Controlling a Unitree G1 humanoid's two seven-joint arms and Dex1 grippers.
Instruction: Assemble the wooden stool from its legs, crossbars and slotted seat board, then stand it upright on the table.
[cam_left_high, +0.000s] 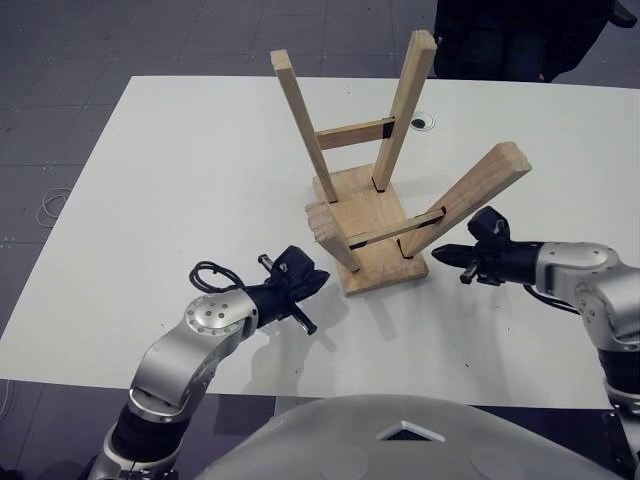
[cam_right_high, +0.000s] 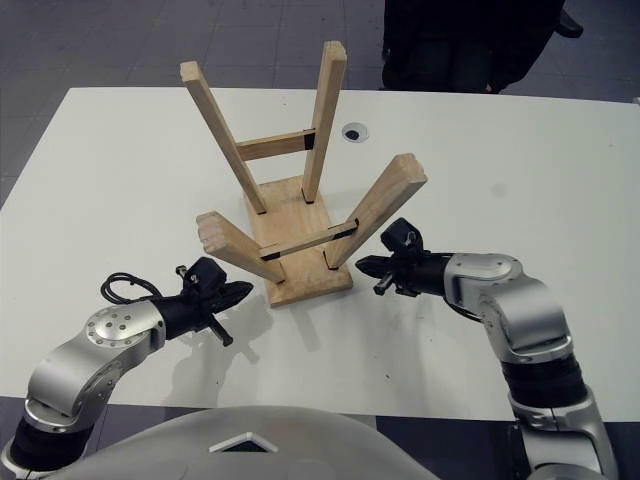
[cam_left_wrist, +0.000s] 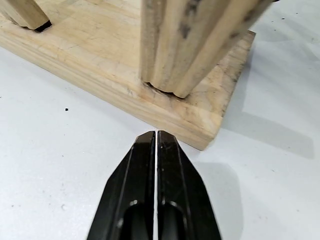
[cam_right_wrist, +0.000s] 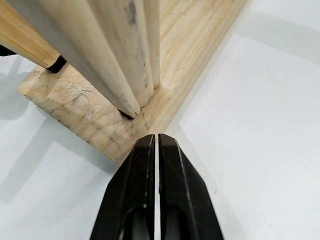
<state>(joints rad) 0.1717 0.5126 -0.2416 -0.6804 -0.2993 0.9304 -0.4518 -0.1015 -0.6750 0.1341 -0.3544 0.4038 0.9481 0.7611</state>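
The wooden stool lies upside down on the white table (cam_left_high: 170, 170), its seat board (cam_left_high: 365, 220) flat and several legs pointing up. Two far legs (cam_left_high: 405, 105) stand joined by a crossbar (cam_left_high: 352, 134). The two near legs (cam_left_high: 480, 185) lean outward, linked by another crossbar (cam_left_high: 395, 232). My left gripper (cam_left_high: 322, 281) is shut and empty, its tip just off the board's near left corner (cam_left_wrist: 210, 135). My right gripper (cam_left_high: 437, 253) is shut and empty too, pointing at the board's right corner (cam_right_wrist: 125, 145) by the leaning leg's foot.
A round cable grommet (cam_left_high: 422, 122) sits in the table behind the stool. Bare table surface lies to the left and right of the stool. A dark figure stands beyond the table's far edge (cam_left_high: 520, 40).
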